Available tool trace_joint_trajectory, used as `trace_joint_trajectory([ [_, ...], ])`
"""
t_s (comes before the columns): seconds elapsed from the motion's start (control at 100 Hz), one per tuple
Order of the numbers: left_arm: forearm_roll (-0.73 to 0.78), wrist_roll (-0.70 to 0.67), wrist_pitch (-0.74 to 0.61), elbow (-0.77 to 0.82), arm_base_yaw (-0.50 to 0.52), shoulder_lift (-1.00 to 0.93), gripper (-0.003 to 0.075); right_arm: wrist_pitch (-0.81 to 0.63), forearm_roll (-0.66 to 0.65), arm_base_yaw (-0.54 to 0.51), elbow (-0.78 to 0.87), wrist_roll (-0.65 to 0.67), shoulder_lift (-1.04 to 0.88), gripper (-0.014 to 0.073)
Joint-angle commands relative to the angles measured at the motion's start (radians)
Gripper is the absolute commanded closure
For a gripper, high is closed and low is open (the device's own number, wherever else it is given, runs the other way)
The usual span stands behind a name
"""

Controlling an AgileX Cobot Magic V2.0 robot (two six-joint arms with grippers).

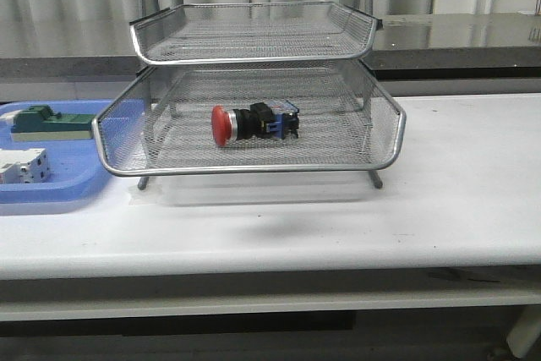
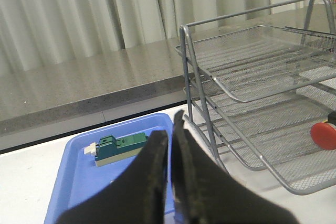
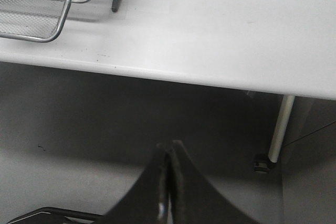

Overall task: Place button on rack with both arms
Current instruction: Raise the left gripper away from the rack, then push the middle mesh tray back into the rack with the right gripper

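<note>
The button (image 1: 252, 123) lies on its side in the lower visible tier of the wire-mesh rack (image 1: 254, 168), red head to the left; its red head also shows in the left wrist view (image 2: 324, 135). The rack stands mid-table (image 2: 247, 93), and one corner of it shows in the right wrist view (image 3: 47, 22). Neither arm shows in the front view. My left gripper (image 2: 171, 127) is shut and empty, in front of the blue tray, left of the rack. My right gripper (image 3: 169, 148) is shut and empty, above and in front of the table's front edge.
A blue plastic tray (image 1: 59, 188) sits at the left with a green block (image 1: 49, 122) and a white switch unit (image 1: 23, 165); the tray (image 2: 79, 182) and green block (image 2: 119, 148) also show in the left wrist view. A table leg (image 3: 279, 129) stands at the right.
</note>
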Motion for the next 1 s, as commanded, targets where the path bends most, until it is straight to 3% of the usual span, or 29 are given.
trace_joint_trajectory([
  [0.0, -0.012, -0.009, -0.081, -0.025, 0.002, 0.008, 0.0741, -0.051, -0.011, -0.004, -0.024, 0.0, 0.006, 0.066],
  [0.38, -0.012, -0.009, -0.081, -0.025, 0.002, 0.008, 0.0741, -0.142, 0.03, -0.004, -0.024, 0.0, 0.011, 0.066],
  [0.6, -0.012, -0.009, -0.081, -0.025, 0.002, 0.008, 0.0741, -0.188, 0.186, -0.003, -0.024, -0.012, 0.134, 0.0659],
  [0.99, -0.012, -0.009, -0.081, -0.025, 0.002, 0.008, 0.0741, -0.219, 0.499, 0.013, -0.026, -0.297, 0.507, 0.0659],
])
